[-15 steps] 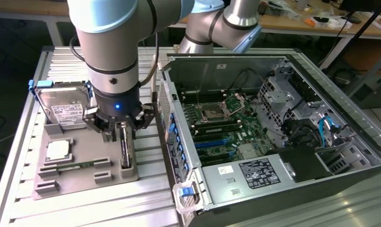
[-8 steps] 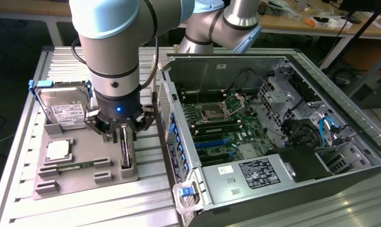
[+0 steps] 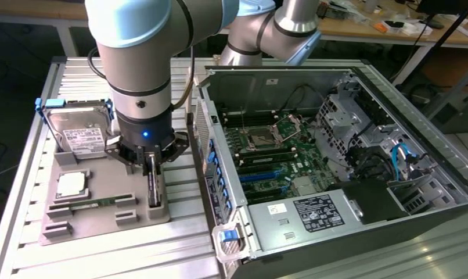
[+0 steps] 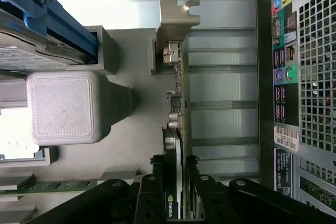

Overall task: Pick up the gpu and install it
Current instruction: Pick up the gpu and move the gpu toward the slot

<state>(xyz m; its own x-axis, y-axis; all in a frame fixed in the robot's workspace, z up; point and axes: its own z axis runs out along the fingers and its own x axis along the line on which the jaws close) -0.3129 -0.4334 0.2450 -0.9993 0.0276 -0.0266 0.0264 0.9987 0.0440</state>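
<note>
The gpu, a thin green card seen edge-on (silver end bracket at one end), stands upright on its long edge in a grey holder tray.

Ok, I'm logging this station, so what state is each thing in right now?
gpu: standing on edge in the gray holder
hand: low, astride the gpu
hard drive: upright in the holder
memory stick: on edge in its slot
computer case: side panel off
</note>
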